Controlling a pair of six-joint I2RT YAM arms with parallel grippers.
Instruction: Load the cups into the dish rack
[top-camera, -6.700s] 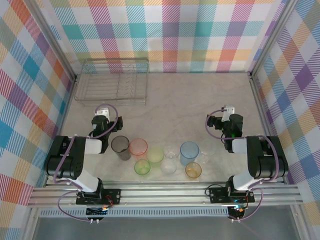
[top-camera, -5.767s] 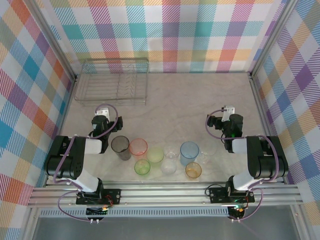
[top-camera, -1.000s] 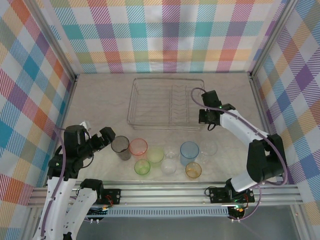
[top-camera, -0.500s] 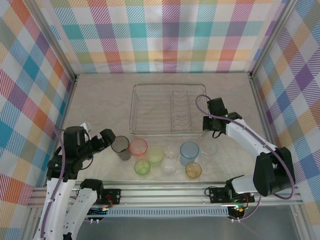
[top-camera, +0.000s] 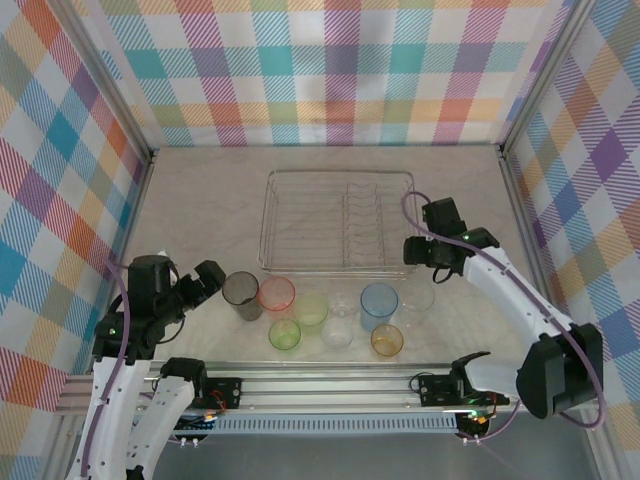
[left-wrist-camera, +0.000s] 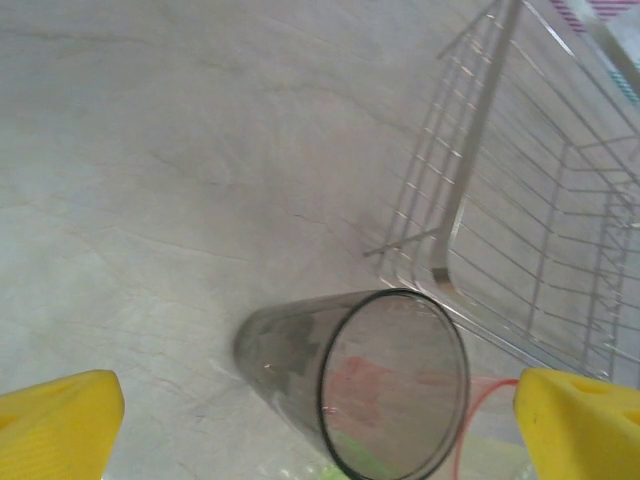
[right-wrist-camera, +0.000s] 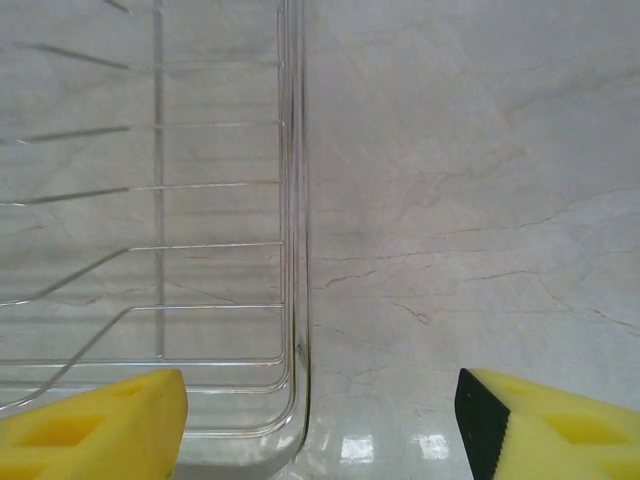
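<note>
- At the dish rack's near right corner, the right gripper (top-camera: 413, 252) hangs with its jaws spread wide, gripping nothing
- Seen from the right wrist, the dish rack (right-wrist-camera: 296, 330) sends its rounded corner wire up through the gap between the two yellow pads (right-wrist-camera: 95, 415); it runs nearer the pad on the picture's left and touches neither
- The dish rack (top-camera: 310, 225) lies flat in the middle of the marbled table (top-camera: 200, 200), its tines toward its right half
- At the left end of the cups, the left gripper (top-camera: 197, 287) sits high with its jaws fully parted and empty
- From the left wrist, the grey cup (left-wrist-camera: 370, 395) stands ahead of the yellow fingertips (left-wrist-camera: 60, 415) and between their lines, apart from both
- Just behind it show the rim of the pink-red cup (left-wrist-camera: 485, 400) and the rack's near left corner
- From above, all nine cups stand on the table just in front of the rack: grey, pink-red, pale green cup (top-camera: 311, 310), blue cup (top-camera: 379, 303) and two clear cups (top-camera: 417, 296) behind; green cup (top-camera: 285, 334), a third clear cup (top-camera: 338, 328) and orange cup (top-camera: 387, 341) nearer the arms
</note>
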